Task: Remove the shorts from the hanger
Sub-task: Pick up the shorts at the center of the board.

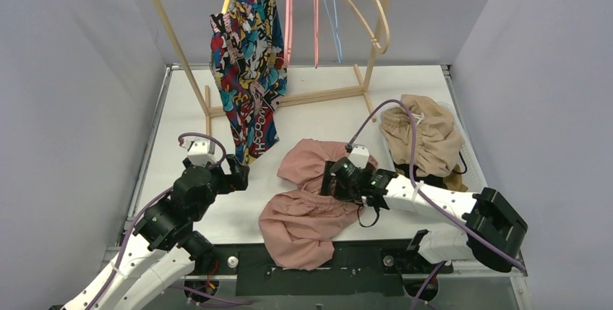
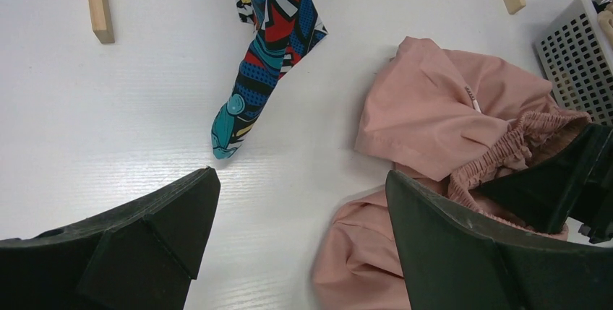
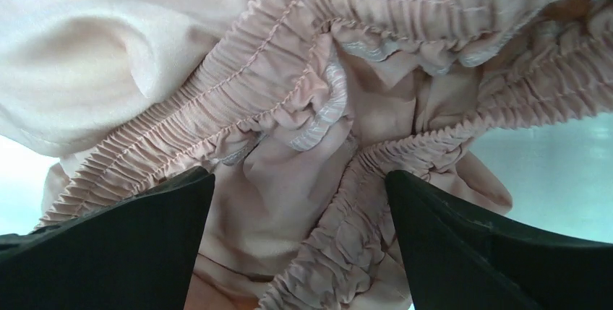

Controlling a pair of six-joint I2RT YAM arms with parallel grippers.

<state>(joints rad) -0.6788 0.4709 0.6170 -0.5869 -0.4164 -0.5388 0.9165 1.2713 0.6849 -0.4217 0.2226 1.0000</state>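
The comic-print shorts (image 1: 249, 64) hang from a hanger on the wooden rack, one leg tip just above the table (image 2: 271, 42). The dusty pink shorts (image 1: 307, 205) lie crumpled on the table in front. My right gripper (image 1: 334, 180) is open and low over their gathered waistband (image 3: 303, 108), with cloth between the wide jaws (image 3: 300, 187). My left gripper (image 1: 242, 173) is open and empty above bare table (image 2: 303, 187), between the hanging leg and the pink shorts (image 2: 448, 115). Beige shorts (image 1: 423, 136) are heaped at the right.
The wooden rack's base bars (image 1: 318, 97) lie across the back of the table. Empty pink hangers (image 1: 289, 14) and a wooden hoop hanger (image 1: 376, 14) hang from it. A white mesh basket (image 2: 575, 57) stands at the right, under the beige heap. Grey walls close both sides.
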